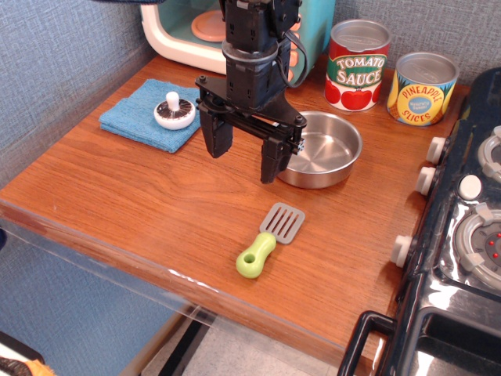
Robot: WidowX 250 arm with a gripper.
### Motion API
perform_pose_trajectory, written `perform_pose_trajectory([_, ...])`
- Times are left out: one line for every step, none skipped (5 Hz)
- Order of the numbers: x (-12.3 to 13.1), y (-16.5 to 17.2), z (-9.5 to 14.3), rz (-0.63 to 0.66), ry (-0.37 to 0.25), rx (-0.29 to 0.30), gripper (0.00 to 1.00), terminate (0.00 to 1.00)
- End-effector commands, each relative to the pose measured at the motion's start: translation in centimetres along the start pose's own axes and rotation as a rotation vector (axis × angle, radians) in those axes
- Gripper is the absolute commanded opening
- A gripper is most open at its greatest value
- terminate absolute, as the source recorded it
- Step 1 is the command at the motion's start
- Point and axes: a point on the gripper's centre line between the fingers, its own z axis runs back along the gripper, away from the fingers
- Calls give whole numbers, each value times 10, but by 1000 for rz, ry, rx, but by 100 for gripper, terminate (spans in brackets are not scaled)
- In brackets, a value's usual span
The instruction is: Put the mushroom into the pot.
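Observation:
The mushroom (174,112) lies upside down on a blue cloth (149,114) at the back left of the wooden table, dark gills and short white stem up. The pot (322,149), a shallow shiny steel pan, sits right of centre and holds nothing. My gripper (243,159) hangs between them above the table, its two black fingers spread wide and empty. Its right finger (272,163) stands in front of the pot's left rim. The mushroom is to the gripper's left and a little farther back.
A spatula (270,237) with a green handle lies in front of the pot. A tomato sauce can (357,66) and a pineapple slices can (422,88) stand behind the pot. A toy oven (205,31) is at the back. A black stove (462,235) borders the right.

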Motion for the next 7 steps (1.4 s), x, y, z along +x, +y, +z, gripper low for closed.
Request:
perform_pose_trajectory([0, 0, 0, 0, 0, 0, 100, 0])
perform_pose_trajectory([24, 29, -7, 127, 27, -5, 100, 0])
perform_pose_trajectory([44, 53, -6, 222, 13, -11, 100, 0])
perform_pose_trajectory([68, 87, 2, 311, -17, 6, 100, 0])
perform_pose_trajectory([81, 121, 12, 381, -43, 13, 100, 0])
perform_pose_trajectory([81, 138, 18, 403, -43, 18, 100, 0])
perform_pose_trajectory([77, 145, 13, 399, -3, 45, 100, 0])
